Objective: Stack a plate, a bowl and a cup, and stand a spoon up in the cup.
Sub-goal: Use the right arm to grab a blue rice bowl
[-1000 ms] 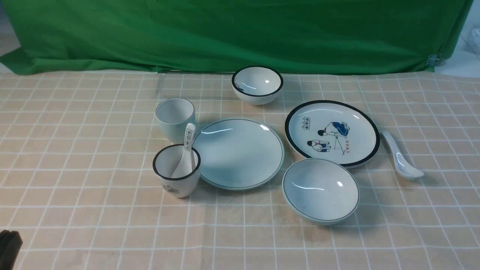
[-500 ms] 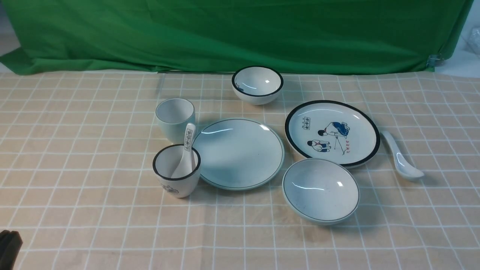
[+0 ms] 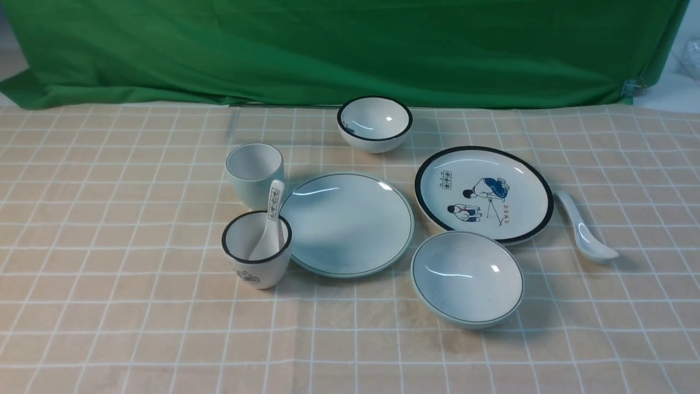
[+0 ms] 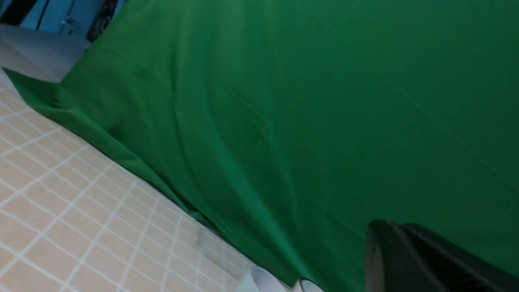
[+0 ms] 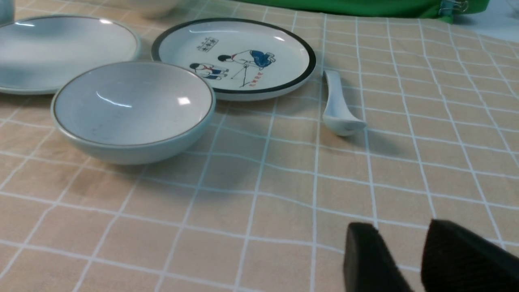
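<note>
**Supervisor:** How far along are you?

**Operator:** I'm at the start, as I read it. Nothing is stacked. The plate lies bare in the middle of the checked cloth. The bowl sits on the cloth just to its near right, beside it rather than on it. The cup stands upright and empty at the plate's far left. The spoon lies flat out on the right, just past the cartoon plate.

**Supervisor:** I can see a spoon in a cup.

**Operator:** That's the other set. It's the printed spoon leaning in the black-rimmed cup, and the small white bowl at the far edge goes with them. I'm leaving all of it alone.

**Supervisor:** And the grippers?

**Operator:** My right gripper is low over bare cloth on the near right, short of the bowl and spoon. Its jaws are partly apart with nothing between them. My left gripper is closed and empty, angled up toward the green backdrop. Neither arm shows in the front view.

**Supervisor:** What's left?

**Operator:** All of it, I'd say: bowl onto plate, cup into bowl, spoon into cup.
</note>
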{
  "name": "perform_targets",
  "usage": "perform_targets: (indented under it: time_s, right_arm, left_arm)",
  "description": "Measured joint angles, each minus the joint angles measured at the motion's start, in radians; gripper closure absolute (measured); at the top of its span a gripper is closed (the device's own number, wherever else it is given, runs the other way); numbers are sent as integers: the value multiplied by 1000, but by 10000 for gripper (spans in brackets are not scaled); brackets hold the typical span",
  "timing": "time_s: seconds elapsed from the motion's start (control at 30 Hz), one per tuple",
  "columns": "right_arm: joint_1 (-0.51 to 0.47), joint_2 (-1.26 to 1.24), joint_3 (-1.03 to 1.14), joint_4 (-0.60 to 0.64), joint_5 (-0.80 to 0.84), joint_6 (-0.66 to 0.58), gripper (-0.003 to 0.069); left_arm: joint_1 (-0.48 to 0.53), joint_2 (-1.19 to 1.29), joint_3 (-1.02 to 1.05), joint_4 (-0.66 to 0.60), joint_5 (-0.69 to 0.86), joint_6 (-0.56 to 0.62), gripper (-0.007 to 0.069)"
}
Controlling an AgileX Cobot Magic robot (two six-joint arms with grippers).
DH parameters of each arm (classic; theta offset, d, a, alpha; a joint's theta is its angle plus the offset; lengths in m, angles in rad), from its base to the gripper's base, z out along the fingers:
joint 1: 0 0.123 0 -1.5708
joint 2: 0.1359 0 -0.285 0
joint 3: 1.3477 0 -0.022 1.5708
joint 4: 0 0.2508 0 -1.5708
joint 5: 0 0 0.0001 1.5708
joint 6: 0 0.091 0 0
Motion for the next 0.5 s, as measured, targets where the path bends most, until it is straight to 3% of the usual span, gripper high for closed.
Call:
perform_targets:
  time_s: [0.13, 0.2, 0.23, 0.3, 0.4, 0.5]
  right_arm:
    - [0, 0, 0, 0, 0, -1, 411]
    - [0, 0, 0, 0, 0, -1, 411]
    - [0, 0, 0, 0, 0, -1, 411]
    - [0, 0, 0, 0, 0, -1, 411]
    - [0, 0, 0, 0, 0, -1, 411]
    - [0, 0, 0, 0, 0, -1, 411]
  left_arm:
    - [-42, 101, -208, 118, 280, 22, 603]
    - [-74, 216, -344, 153, 456, 106, 603]
    - [-74, 216, -357, 155, 473, 117, 603]
    - [-114, 412, -522, 163, 667, 257, 603]
    - [-131, 608, -639, 165, 770, 373, 603]
    - [-142, 771, -706, 153, 779, 460, 603]
